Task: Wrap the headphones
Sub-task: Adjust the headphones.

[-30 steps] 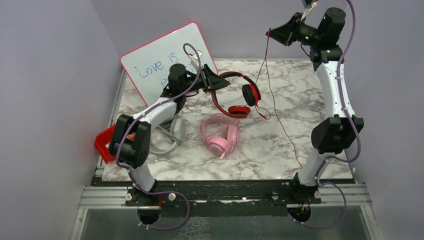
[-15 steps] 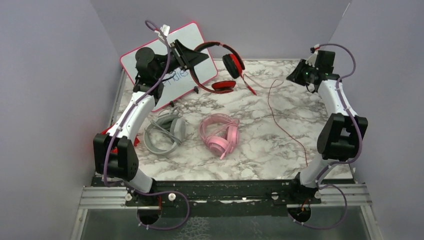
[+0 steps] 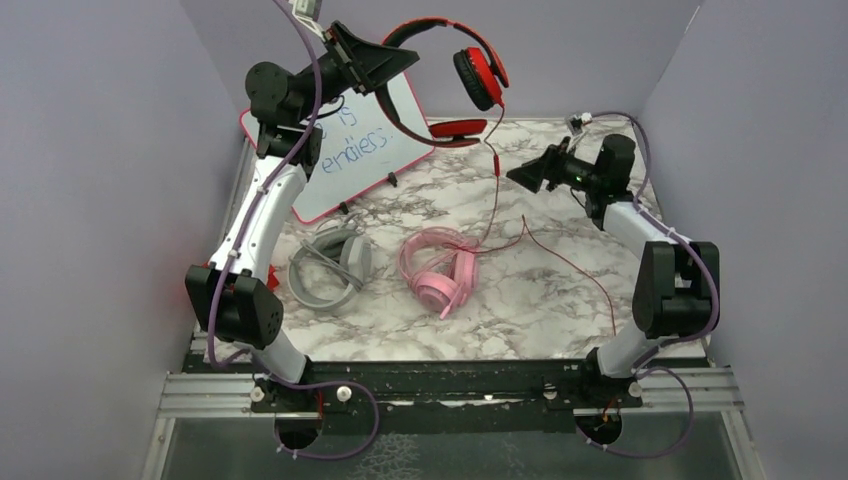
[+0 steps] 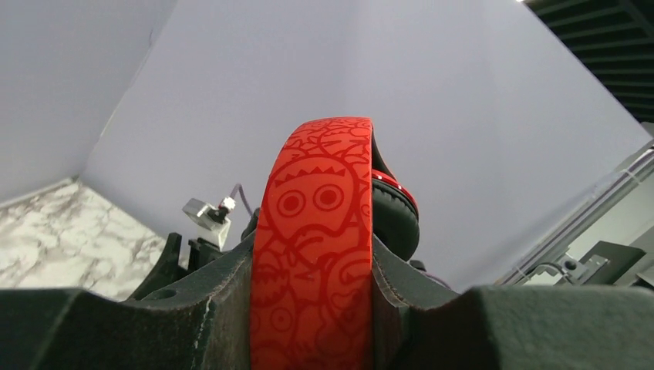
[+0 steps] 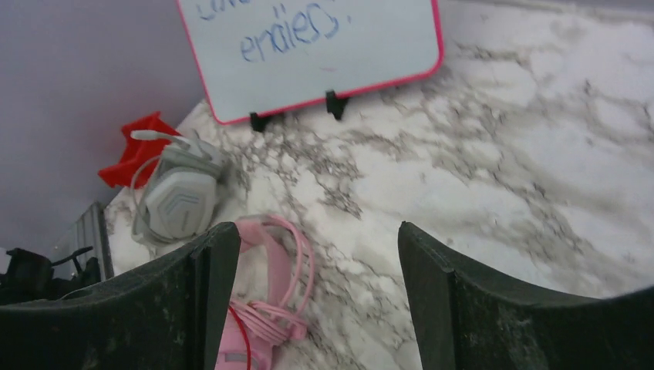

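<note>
Red headphones point(image 3: 478, 78) risen above whiteboard point(image 3: 365, 150), cable point(image 3: 497, 185) draped over pink pair point(image 3: 438, 270).

Left claw point(image 3: 402, 58) high, clamped; right claw point(image 3: 514, 172) low, agape

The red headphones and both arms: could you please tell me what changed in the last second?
The left tool, shut on the headband, raised the red headphones high toward the back wall. The right tool came down low over the table and opened, releasing the red cable, now trailing across it. Grey pair, pink pair and whiteboard stayed put.
</note>
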Controlling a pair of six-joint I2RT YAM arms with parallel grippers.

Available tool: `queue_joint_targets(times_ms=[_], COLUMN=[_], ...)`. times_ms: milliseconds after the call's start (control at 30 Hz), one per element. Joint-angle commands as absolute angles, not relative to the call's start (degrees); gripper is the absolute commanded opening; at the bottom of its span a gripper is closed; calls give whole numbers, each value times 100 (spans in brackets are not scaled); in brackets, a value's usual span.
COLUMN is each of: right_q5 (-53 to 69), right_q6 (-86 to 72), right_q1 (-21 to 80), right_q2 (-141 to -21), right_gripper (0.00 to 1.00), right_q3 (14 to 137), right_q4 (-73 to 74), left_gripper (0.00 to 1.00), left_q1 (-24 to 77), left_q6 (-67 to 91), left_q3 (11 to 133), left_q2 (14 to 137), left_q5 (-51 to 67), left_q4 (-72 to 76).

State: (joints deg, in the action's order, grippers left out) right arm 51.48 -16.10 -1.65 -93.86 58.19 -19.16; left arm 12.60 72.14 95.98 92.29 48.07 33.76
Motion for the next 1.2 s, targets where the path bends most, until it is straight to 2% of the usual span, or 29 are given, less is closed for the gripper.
queue_joint_targets(times_ms=[0, 133, 200, 300, 500, 700, 767, 833, 900, 967, 1167], right_q5=[6614, 6020, 6126, 6852, 7216, 7075, 7060, 6975, 6461, 5764, 5449], right_q6=[-3146, -2642, -2743, -3504, -5882, -6511, -6484, -6121, -5063, -3699, -3295], right_q1=[-224, -391, -461, -416, -167, -26, -26, -54, -111, -115, -123], right_q2=[-9352, -9156, -8940, -8867, -8945, -9112, -9124, -9041, -8739, -8357, -7994], right_gripper=[80, 82, 84, 84, 84, 81, 79, 76, 74, 78, 81], right_q3=[5955, 6232, 6168, 6054, 5162, 4855, 4874, 4992, 5140, 5420, 6066], right_q4=[-4591, -3259, -3333, -4156, -7382, -7920, -7654, -6770, -4920, -2993, -2061], left_gripper=[0, 0, 0, 0, 0, 0, 0, 0, 0, 0, 0], left_q1=[1259, 1256, 1253, 1249, 1250, 1228, 1211, 1197, 1188, 1188, 1242], left_q6=[7730, 7840, 7876, 7980, 8114, 8268, 8239, 8247, 8248, 8190, 7506], left_q3=[10253, 10716, 10995, 11431, 12238, 12567, 12552, 12491, 12375, 12190, 10496], left_q2=[9462, 9698, 9857, 10115, 10600, 10802, 10781, 10763, 10707, 10581, 9524], left_q5=[4346, 4237, 4182, 4081, 3851, 3662, 3627, 3593, 3559, 3499, 2723], left_q4=[3791, 3814, 3816, 3815, 3823, 3831, 3828, 3826, 3823, 3828, 3773])
